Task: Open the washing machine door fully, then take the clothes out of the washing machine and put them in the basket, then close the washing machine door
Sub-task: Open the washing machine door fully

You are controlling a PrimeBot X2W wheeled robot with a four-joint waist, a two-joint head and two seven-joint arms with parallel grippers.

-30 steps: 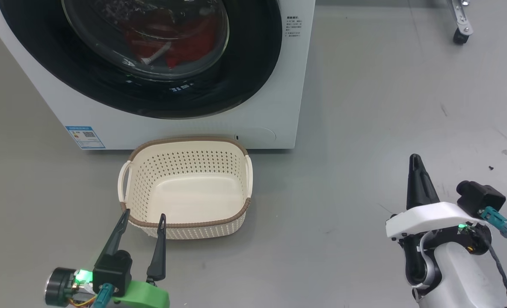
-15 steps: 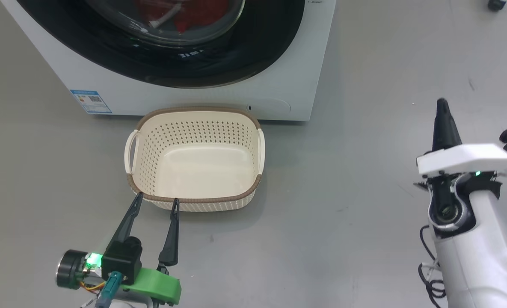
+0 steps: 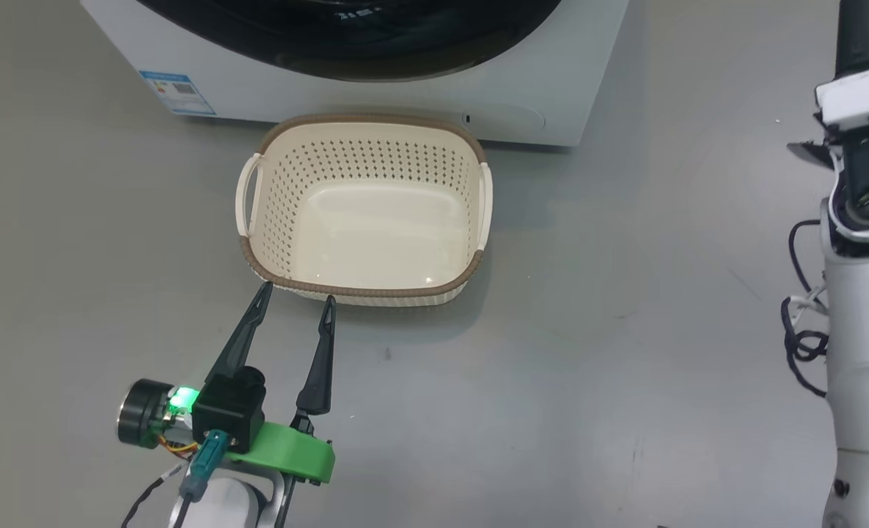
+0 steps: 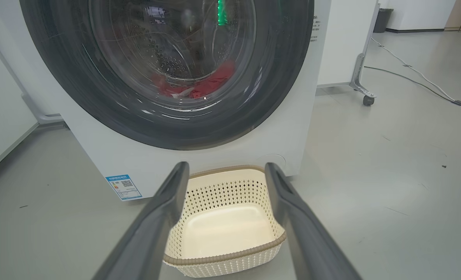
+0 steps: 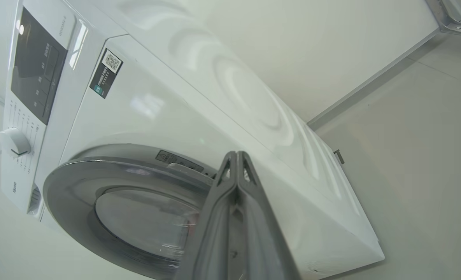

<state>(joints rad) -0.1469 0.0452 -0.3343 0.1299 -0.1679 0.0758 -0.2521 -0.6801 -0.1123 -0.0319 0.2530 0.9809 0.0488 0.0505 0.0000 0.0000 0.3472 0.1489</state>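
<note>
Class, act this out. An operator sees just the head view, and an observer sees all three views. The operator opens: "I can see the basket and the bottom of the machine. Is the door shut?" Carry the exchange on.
Observer: Yes. In the left wrist view the washing machine door is closed against the front of the washing machine.
Operator: Is anything in the drum?
Observer: Red clothes lie low behind the glass.
Operator: Where is my right arm aiming?
Observer: In the right wrist view the right gripper, shut, points at the door's rim. I cannot tell whether it touches.
</note>
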